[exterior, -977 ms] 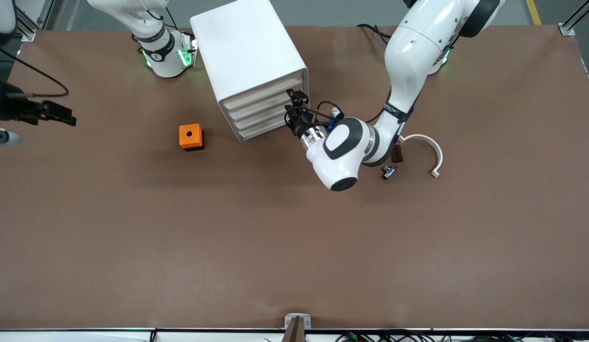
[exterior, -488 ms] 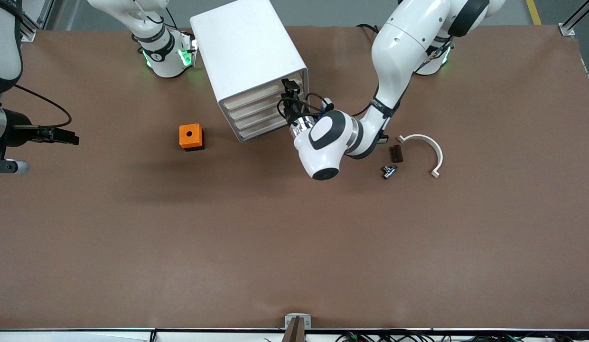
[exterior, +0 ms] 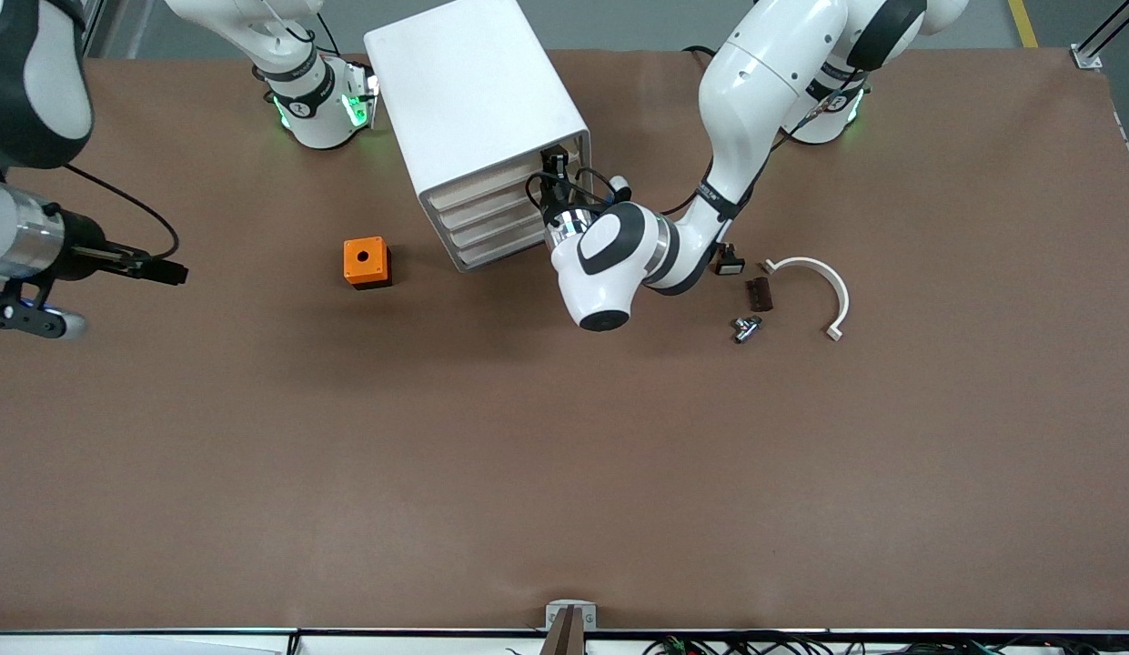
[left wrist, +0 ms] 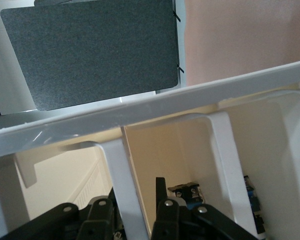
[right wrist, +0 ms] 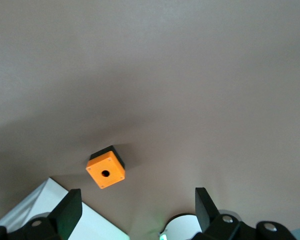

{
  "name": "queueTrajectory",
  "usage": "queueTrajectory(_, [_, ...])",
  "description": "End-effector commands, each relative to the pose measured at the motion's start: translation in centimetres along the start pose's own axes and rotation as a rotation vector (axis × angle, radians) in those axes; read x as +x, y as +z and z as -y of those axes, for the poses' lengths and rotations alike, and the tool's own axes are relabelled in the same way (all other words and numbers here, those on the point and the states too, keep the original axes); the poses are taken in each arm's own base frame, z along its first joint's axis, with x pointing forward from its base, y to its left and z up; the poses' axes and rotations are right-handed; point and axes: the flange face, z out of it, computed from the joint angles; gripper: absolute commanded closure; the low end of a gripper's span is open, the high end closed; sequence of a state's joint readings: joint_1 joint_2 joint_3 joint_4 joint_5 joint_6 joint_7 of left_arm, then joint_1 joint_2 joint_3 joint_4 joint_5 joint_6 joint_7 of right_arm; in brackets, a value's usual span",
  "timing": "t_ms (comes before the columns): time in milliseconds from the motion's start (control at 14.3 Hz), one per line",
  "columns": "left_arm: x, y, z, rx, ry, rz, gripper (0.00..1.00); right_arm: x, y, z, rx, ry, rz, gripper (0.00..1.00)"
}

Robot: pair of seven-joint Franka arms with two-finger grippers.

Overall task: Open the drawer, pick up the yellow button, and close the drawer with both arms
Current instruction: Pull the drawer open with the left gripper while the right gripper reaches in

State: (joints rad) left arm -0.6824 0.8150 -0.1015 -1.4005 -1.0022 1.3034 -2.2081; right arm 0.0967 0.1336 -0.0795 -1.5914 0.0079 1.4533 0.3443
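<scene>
Facing the left gripper (exterior: 555,171): white cabinet frame and recessed off-white drawer (exterior: 491,188) fronts.

You see the top drawer (exterior: 491,185) of the white cabinet (exterior: 464,91) apparently shut, front flush; button hidden.

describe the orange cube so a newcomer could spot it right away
Start at the white cabinet standing between the two arm bases. Beside its stack of drawer fronts, toward the right arm's end of the table, the orange cube sits alone on the brown table. It has a dark round hole on top.
</scene>
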Motion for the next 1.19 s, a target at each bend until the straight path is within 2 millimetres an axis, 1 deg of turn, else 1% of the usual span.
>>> queueTrajectory(0, [-0.1, 0.0, 0.6, 0.03, -0.018, 0.008, 0.83, -1.8, -0.9, 3.0, 0.001, 0.074, -0.02, 0.0])
queueTrajectory(140, [0.2, -0.5, 0.5, 0.028, -0.04, 0.017, 0.87, -2.3, -0.9, 5.5, 0.054, 0.121, -0.026, 0.0])
queueTrajectory(209, [0.3, -0.9, 0.5, 0.027, -0.04, 0.023, 0.87, -2.6, -1.0, 6.9, 0.088, 0.159, -0.03, 0.0])
queueTrajectory(279, [0.7, -1.6, 0.4, 0.025, -0.042, 0.035, 0.87, -3.3, -1.2, 8.9, 0.111, 0.18, -0.047, 0.0])
queueTrajectory(349, [0.9, -2.4, 0.5, 0.022, -0.041, 0.048, 0.87, -4.3, -1.2, 11.7, 0.123, 0.215, -0.071, 0.0])
queueTrajectory(419, [1.3, -3.1, 0.4, 0.02, -0.044, 0.06, 0.87, -5.3, -0.9, 14.2, 0.133, 0.258, -0.089, 0.0])
queueTrajectory(488, [1.8, -4.1, 0.2, 0.015, -0.049, 0.076, 0.87, -6.1, -0.6, 16.3, 0.146, 0.29, -0.106, 0.0])
queueTrajectory(628, [2.7, -5.9, 0.3, 0.007, -0.051, 0.106, 0.87, -6.8, 0.6, 19.5, 0.155, 0.341, -0.117, 0.0])
queueTrajectory(767, [3.7, -7.8, 0.0, 0.001, -0.059, 0.138, 0.87, -7.3, 1.8, 21.7, 0.157, 0.379, -0.12, 0.0])
queueTrajectory(977, [5.7, -11.0, -0.3, -0.015, -0.072, 0.196, 0.87, -7.9, 2.6, 24.0, 0.175, 0.417, -0.134, 0.0])
queueTrajectory(1116, [6.9, -12.5, -0.5, -0.02, -0.082, 0.221, 0.87, -8.6, 3.1, 25.3, 0.178, 0.441, -0.135, 0.0])
